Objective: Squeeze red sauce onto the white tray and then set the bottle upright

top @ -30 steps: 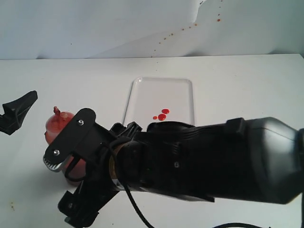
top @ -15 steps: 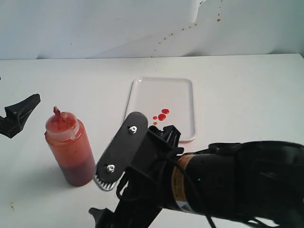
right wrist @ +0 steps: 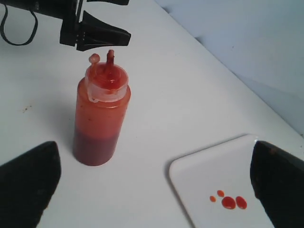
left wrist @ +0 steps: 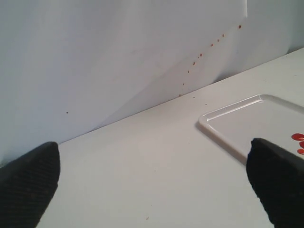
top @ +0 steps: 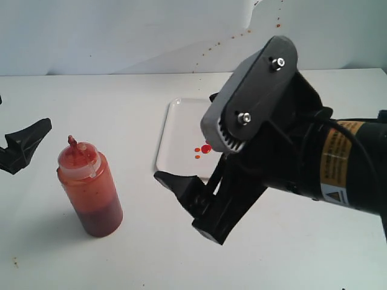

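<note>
R tool (top: 188, 154) raised clear, jaws spread, bottle (top: 89, 187) upright, sauce (top: 205, 148) on tray (top: 181, 118)

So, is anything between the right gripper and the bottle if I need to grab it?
Nothing visible. The right gripper is open, and only bare table lies between it and the bottle, which stands upright, apart from the tray.

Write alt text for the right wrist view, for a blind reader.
A translucent cylindrical plastic squeeze bottle of red-brown sauce stands upright, ungripped, on a white table. Apart from it, a flat white plastic tray holds a few glossy red sauce drops; the black fingers of the open right gripper frame the scene.
</note>
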Robot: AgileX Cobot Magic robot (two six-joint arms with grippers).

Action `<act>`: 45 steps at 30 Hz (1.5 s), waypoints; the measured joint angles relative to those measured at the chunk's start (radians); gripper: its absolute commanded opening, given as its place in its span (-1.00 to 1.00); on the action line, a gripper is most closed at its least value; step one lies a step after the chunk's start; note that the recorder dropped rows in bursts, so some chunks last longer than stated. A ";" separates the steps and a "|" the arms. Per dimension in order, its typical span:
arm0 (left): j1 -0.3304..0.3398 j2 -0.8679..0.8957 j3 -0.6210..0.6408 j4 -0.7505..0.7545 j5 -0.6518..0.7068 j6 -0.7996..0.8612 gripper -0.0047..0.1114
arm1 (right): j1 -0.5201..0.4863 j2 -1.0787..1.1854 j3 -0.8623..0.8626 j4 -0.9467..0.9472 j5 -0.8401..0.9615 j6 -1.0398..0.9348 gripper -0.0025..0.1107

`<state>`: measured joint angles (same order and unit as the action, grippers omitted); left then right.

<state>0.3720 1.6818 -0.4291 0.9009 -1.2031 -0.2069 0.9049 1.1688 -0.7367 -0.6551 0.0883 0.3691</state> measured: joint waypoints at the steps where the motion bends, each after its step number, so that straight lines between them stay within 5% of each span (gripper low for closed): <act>1: 0.000 0.000 0.000 0.004 0.000 -0.008 0.89 | 0.000 -0.006 0.000 -0.011 -0.002 0.000 0.90; 15: 0.000 0.000 0.000 0.047 -0.002 -0.020 0.89 | 0.000 -0.020 0.000 -0.059 -0.004 -0.002 0.80; 26: 0.000 0.000 0.000 0.049 -0.002 -0.037 0.89 | 0.000 -0.020 0.000 -0.209 0.095 -0.003 -0.96; 45: 0.000 0.000 0.000 -0.040 -0.002 -0.168 0.87 | -0.071 -0.286 -0.048 -0.499 0.411 0.481 -0.96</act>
<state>0.3720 1.6818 -0.4291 0.8605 -1.2051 -0.3753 0.8343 0.8824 -0.7847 -1.1538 0.4988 0.8505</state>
